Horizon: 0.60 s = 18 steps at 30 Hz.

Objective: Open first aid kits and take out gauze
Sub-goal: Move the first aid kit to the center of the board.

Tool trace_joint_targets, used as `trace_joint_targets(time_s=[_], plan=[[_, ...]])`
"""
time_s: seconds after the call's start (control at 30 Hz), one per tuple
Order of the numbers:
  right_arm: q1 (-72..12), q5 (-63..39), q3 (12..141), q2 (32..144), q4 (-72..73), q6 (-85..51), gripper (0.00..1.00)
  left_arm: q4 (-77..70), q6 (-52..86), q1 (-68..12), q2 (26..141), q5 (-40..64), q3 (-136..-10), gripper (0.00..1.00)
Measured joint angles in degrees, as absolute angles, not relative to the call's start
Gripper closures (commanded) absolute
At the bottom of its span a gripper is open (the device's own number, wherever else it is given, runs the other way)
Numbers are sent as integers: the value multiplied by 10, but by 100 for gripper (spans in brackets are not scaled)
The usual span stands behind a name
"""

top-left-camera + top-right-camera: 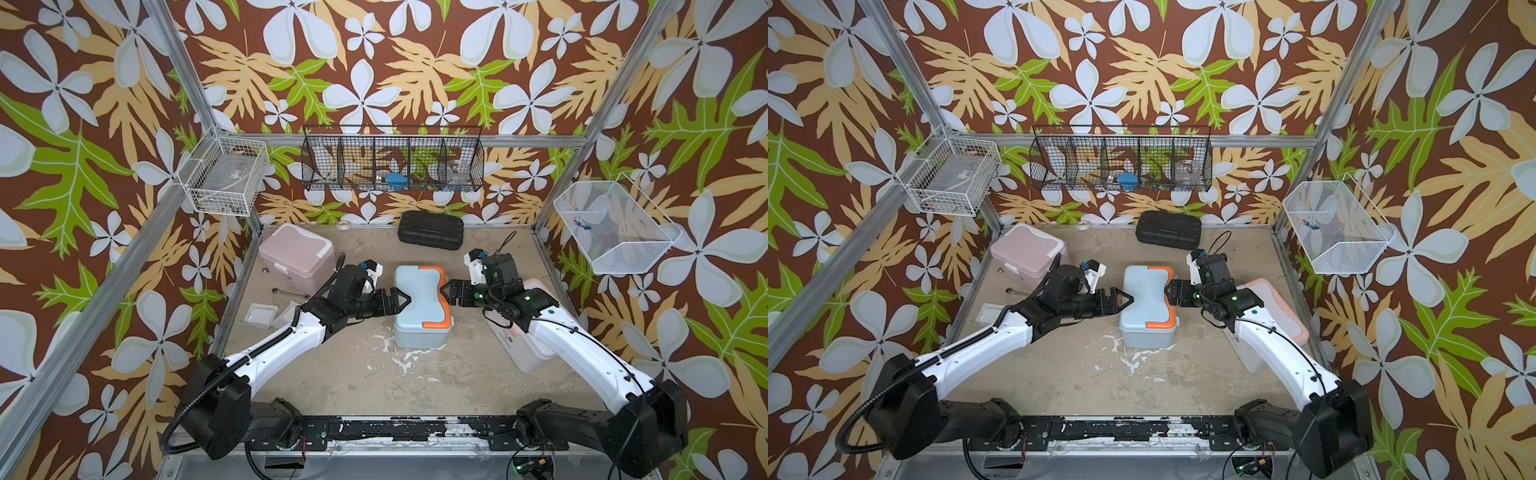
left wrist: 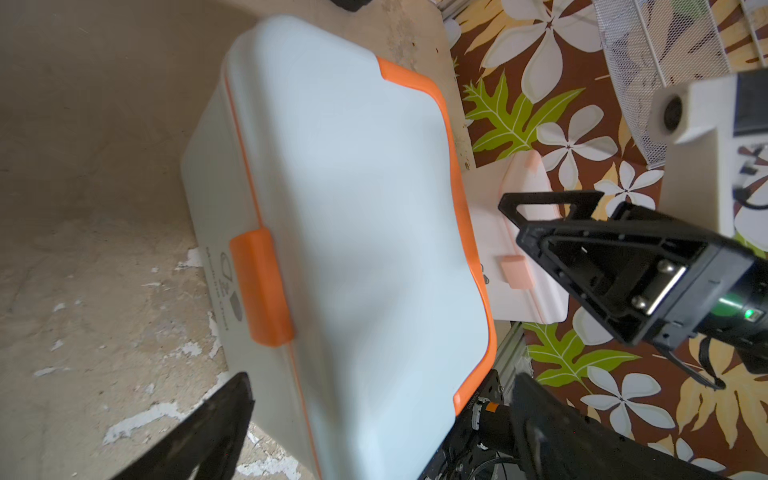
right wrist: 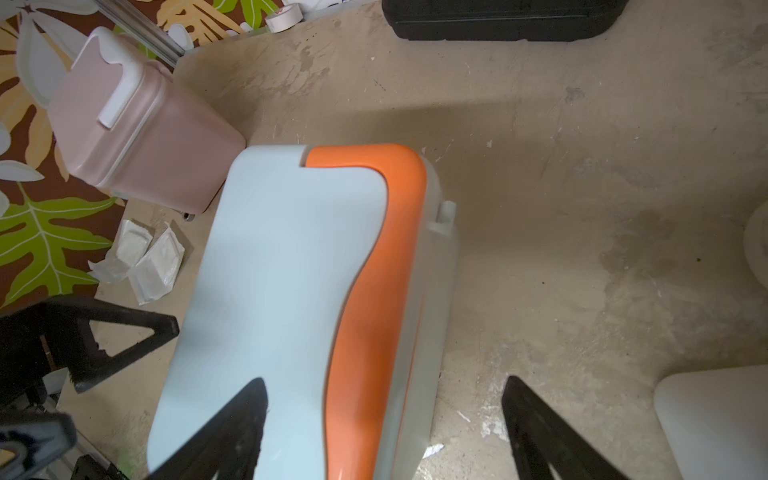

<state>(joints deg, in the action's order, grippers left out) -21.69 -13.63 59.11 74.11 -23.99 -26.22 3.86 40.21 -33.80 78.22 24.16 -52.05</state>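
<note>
Near edge of the bench (image 1: 374,374): both arm bases, arms reach in toward the middle. White kit with peach trim (image 1: 1279,311) sits near right, mostly hidden under the right arm, peach latch shut in the left wrist view. Centre of the bench: light blue kit (image 1: 419,303), upright, lid down, orange latch (image 1: 436,324) on the left side, orange handle folded along its right edge. Left fingers (image 1: 388,300) are at the lid's left edge, spread wide; in the left wrist view the kit lies between them, contact not clear. Right fingers (image 1: 453,291) are at the lid's right edge, also spread; in the right wrist view one hangs over the blue lid, the other over bare bench past the orange handle, nothing pinched. Gauze packets (image 1: 261,312) lie loose at the left edge of the bench, outside any kit, well apart from the blue one. Small wrench (image 1: 286,293) is just behind them. Far left: dusty pink kit (image 1: 297,253), closed, white latch. Far back: black ribbed case (image 1: 430,227), tape roll (image 1: 343,225) by the wall. A black wire basket (image 1: 392,162) hangs on the back wall.
</note>
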Motion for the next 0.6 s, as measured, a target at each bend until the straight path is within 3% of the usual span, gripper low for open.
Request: trace_joint_targets(time_s=[0.27, 0.6], plan=[[-217, -180, 596, 801, -219, -252, 13, 31, 406, -372, 795, 262, -512, 3], [-270, -206, 468, 675, -204, -275, 15, 10, 434, -403, 762, 260, -459, 3]])
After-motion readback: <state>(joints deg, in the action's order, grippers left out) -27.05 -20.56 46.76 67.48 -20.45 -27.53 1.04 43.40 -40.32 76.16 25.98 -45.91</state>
